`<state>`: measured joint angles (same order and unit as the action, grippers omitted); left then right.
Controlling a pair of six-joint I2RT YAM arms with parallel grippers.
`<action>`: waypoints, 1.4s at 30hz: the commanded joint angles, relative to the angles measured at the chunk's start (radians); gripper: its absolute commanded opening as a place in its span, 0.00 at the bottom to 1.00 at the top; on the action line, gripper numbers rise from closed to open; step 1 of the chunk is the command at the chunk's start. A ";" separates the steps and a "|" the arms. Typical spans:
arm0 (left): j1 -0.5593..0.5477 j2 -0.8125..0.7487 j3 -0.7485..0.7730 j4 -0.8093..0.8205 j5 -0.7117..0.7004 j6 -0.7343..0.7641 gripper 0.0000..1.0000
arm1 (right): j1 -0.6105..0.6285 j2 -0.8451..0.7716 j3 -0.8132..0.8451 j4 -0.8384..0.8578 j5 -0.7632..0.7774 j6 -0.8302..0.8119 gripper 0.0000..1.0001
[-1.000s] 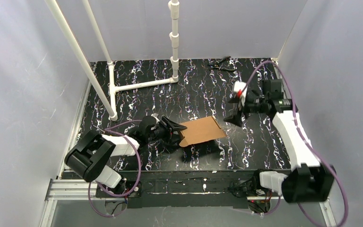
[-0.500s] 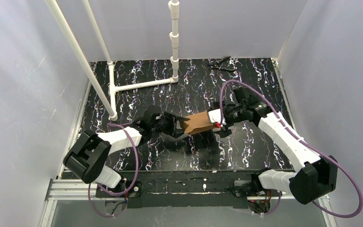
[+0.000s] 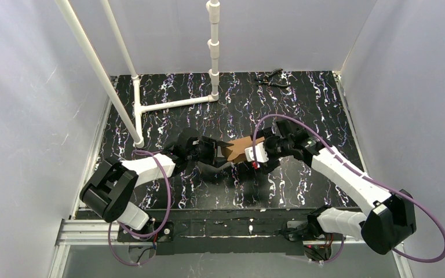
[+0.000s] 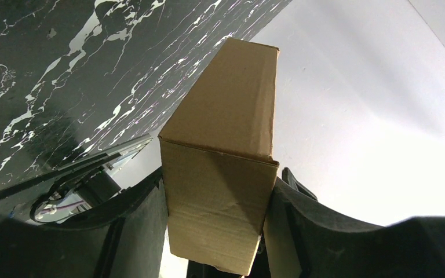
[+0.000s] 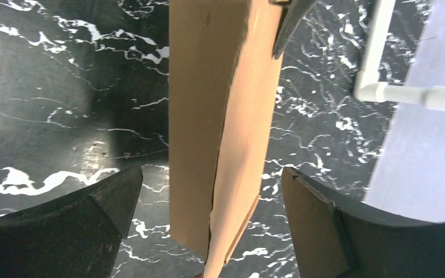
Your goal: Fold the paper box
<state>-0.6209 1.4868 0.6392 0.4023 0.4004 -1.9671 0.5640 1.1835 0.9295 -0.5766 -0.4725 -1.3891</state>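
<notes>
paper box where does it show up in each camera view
Top external: the paper box is mid-table, between the two arms' jaws.
Left wrist: centre of the picture, gripped between the left jaws, pointing away.
Right wrist: a tall strip in the centre, between the wide-open right jaws, touching neither.
Shared landmark: the black marbled table top, behind the box in all three.

The plain brown paper box [image 3: 239,149], a creased, partly folded sleeve, is held aloft.
</notes>
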 commanded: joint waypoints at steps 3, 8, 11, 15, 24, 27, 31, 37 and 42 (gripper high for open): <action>-0.010 -0.060 0.020 -0.004 -0.018 -0.024 0.30 | 0.099 -0.075 -0.115 0.247 0.127 0.025 0.98; -0.010 -0.098 -0.002 -0.003 -0.032 -0.035 0.31 | 0.116 -0.077 -0.192 0.361 0.160 0.034 0.97; -0.009 -0.109 -0.012 -0.002 -0.036 -0.038 0.31 | 0.117 -0.083 -0.217 0.407 0.170 0.041 0.93; -0.009 -0.105 -0.014 0.001 -0.034 -0.036 0.33 | 0.116 -0.083 -0.237 0.467 0.185 0.070 0.83; -0.012 -0.130 -0.021 0.005 -0.044 -0.041 0.45 | 0.117 -0.084 -0.251 0.504 0.159 0.121 0.46; -0.013 -0.136 -0.026 0.008 -0.044 -0.041 0.49 | 0.115 -0.085 -0.235 0.489 0.146 0.149 0.39; -0.013 -0.166 -0.052 0.008 -0.060 -0.034 0.54 | 0.108 -0.098 -0.219 0.454 0.112 0.209 0.37; -0.013 -0.246 -0.116 0.008 -0.086 -0.021 0.68 | 0.089 -0.145 -0.251 0.430 0.083 0.273 0.36; -0.013 -0.287 -0.154 0.009 -0.098 -0.014 0.84 | 0.076 -0.166 -0.259 0.429 0.064 0.315 0.36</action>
<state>-0.6308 1.2461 0.5163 0.4133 0.3283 -1.9907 0.6525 1.0485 0.6743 -0.1600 -0.3691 -1.1370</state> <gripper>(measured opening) 0.775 0.432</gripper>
